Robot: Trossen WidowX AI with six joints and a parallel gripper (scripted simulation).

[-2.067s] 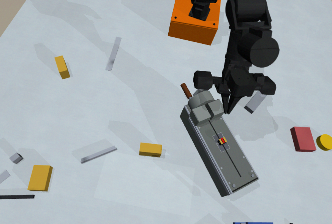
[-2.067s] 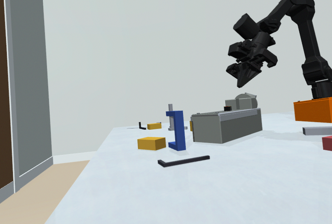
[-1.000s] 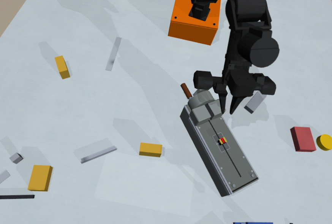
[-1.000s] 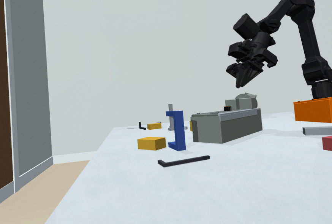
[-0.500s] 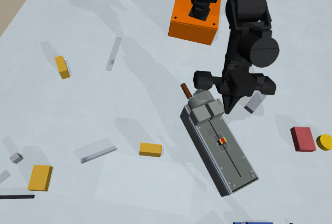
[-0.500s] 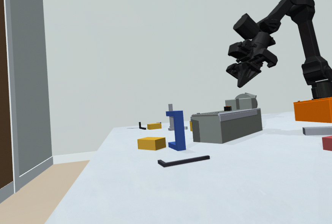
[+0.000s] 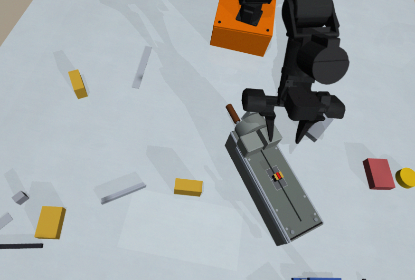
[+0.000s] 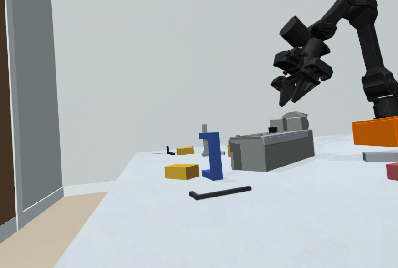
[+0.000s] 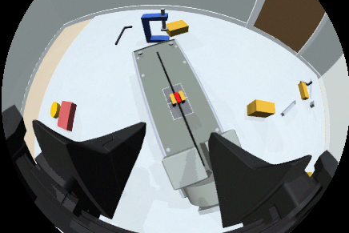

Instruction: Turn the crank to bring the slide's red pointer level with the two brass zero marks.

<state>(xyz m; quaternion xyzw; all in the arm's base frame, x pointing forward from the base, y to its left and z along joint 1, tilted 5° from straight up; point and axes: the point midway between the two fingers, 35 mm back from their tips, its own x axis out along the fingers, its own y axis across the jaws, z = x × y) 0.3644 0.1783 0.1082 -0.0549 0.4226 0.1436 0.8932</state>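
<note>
"What is the gripper (image 8: 287, 95) doing?"

"Its two black fingers (image 7: 270, 128) are spread about halfway apart. Nothing is between them, and they touch nothing. It hangs in the air."

"Where is the crank machine (image 7: 274, 182)?"

"Below the gripper, in the lower right of the top view. Its brown handle (image 7: 232, 112) sticks out at the end near the gripper, a bit to the left of the fingers. The red pointer (image 7: 278, 176) sits between two brass marks (image 7: 281, 174), farther down the slide."
</note>
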